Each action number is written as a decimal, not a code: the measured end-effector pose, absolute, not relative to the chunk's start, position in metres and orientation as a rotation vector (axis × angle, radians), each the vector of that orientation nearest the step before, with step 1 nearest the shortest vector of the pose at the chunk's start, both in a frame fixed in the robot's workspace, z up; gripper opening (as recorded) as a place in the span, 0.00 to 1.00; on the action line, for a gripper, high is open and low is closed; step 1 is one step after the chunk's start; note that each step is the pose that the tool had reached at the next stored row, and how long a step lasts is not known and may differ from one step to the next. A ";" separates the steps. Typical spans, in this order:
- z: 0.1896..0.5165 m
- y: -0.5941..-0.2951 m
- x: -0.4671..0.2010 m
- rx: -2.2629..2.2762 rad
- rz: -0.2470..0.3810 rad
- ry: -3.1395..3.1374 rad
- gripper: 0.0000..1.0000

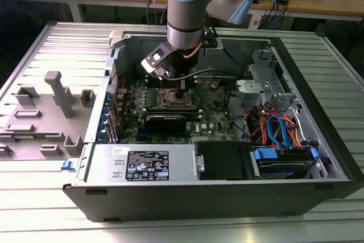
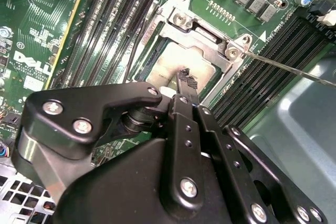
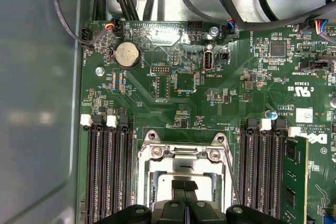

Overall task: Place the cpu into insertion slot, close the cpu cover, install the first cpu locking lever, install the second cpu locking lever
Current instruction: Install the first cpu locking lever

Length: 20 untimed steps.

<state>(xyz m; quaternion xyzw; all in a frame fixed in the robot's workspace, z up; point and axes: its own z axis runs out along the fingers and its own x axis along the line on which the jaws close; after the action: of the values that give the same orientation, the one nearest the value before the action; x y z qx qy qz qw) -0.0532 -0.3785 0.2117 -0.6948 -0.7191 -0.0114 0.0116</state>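
Second wrist view: hand point(image 2: 187, 78) above cpu point(image 2: 170, 60)

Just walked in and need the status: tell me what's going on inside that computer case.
The robot arm's black gripper, fingers shut, sits tip-down over the flat silvery-grey square cpu in the motherboard socket. The thin silvery metal cpu cover frame lies around the chip. A thin wire lever angles out beside the socket.

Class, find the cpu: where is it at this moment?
In the second wrist view the cpu lies in its socket, framed by the cpu cover, between two banks of memory slots, right under the claw.
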 end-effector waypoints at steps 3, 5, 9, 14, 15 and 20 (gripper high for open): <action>0.212 -0.378 -0.053 -2.167 -0.036 -2.242 0.11; 0.212 -0.379 -0.053 -2.167 -0.036 -2.242 0.11; 0.214 -0.378 -0.053 -2.167 -0.036 -2.242 0.11; 0.215 -0.378 -0.053 -2.167 -0.036 -2.242 0.11; 0.216 -0.379 -0.053 -2.167 -0.035 -2.242 0.11; 0.217 -0.378 -0.053 -2.167 -0.036 -2.242 0.11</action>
<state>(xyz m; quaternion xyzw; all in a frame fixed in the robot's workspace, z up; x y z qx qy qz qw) -0.0532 -0.3785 0.2167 -0.6948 -0.7190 -0.0115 0.0116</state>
